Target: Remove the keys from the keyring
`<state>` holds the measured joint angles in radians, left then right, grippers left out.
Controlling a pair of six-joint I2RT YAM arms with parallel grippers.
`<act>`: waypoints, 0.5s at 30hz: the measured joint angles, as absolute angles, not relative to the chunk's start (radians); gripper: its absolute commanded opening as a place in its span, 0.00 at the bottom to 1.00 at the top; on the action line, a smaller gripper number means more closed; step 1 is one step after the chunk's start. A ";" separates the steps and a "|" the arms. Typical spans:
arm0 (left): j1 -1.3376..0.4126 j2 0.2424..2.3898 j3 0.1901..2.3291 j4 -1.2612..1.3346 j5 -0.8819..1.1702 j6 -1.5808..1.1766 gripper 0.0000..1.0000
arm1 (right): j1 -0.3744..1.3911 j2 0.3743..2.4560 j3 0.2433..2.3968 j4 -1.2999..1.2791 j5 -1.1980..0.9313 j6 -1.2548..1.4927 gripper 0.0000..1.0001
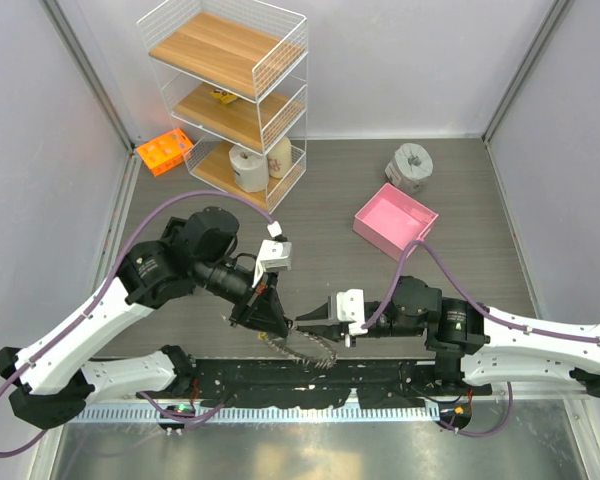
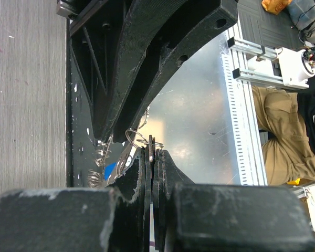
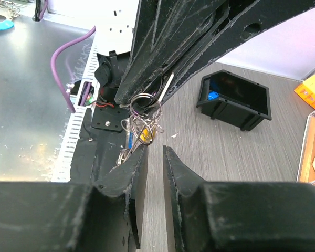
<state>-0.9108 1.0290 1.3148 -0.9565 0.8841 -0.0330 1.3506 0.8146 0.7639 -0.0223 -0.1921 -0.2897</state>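
Large silvery-grey, knobbly-outlined keyring [image 1: 305, 350] sits at near table edge, over black base plate [image 1: 400, 375], btwn both grippers; small keys [image 3: 139, 137] w/ yellow and blue heads dangle in a cluster under its wire loops; left gripper [image 2: 153, 153] fingers together, clamped on a thin loop of the keyring; right gripper [image 3: 155, 153] fingers apart, tips just beside the keys, contact can't tell; square pink box [image 1: 395, 222] well apart on grey wood-grain table [image 1: 460, 200].
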 measured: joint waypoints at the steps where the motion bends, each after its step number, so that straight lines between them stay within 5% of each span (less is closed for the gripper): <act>1: -0.911 1.029 1.315 -0.957 0.884 -0.032 0.00 | 1.350 0.815 0.765 -0.022 -0.195 -0.289 0.25; 15: -0.921 1.029 1.330 -0.987 0.874 -0.009 0.00 | 1.346 0.816 0.767 -0.014 -0.223 -0.284 0.27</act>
<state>-0.9211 1.0294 1.3300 -0.9874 0.8738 -0.0093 1.3460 0.8158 0.7670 -0.0135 -0.2230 -0.2836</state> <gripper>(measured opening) 0.054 0.262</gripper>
